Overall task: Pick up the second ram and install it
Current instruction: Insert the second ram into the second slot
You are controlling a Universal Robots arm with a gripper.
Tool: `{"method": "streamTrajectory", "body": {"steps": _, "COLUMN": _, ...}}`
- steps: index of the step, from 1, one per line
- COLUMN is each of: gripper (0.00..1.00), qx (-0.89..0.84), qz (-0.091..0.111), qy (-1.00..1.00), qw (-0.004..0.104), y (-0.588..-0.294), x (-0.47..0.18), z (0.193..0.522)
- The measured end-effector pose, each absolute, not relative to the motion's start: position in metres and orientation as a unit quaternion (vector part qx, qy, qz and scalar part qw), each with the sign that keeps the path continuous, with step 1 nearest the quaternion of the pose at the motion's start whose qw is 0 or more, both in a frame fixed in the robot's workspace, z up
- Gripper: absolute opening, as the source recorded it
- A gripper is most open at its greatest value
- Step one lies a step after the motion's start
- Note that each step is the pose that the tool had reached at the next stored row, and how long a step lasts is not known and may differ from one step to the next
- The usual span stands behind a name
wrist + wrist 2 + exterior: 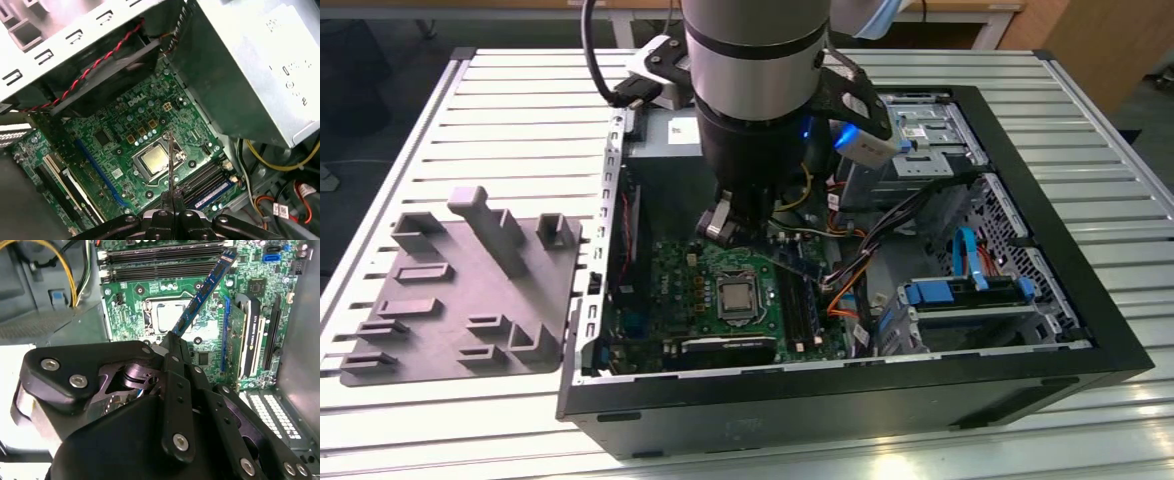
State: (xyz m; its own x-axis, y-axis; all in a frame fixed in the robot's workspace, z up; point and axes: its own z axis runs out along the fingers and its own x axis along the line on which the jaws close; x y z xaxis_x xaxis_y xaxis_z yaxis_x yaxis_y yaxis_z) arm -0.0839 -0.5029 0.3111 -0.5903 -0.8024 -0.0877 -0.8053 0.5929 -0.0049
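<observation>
My gripper (172, 342) is shut on the second ram (205, 287), a slim dark stick with small chips, gripped at one end. The stick slants over the green motherboard (130, 297), and its free end reaches toward the long black memory slots (165, 262). In the first wrist view the second ram (170, 160) shows edge-on as a thin line rising from the gripper (172, 197) above the processor socket (152, 159). In the exterior view the gripper (734, 230) hangs inside the open computer case (854, 385), over the board.
One memory slot holds a stick with a blue label (214, 194). A grey plastic tray with raised blocks (454, 300) lies on the slatted table on the exterior view's left. Cables (854, 270), drive bays (967, 290), an expansion card (247, 335) and the power supply box (250, 70) crowd the case.
</observation>
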Motion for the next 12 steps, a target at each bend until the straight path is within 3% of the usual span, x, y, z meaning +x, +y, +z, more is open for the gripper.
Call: {"method": "streamTrajectory", "body": {"steps": 12, "gripper": 0.12, "qx": -0.381, "qz": 0.002, "qy": 0.924, "qw": 0.041, "y": -0.5028, "x": -0.0838, "z": 0.3077}}
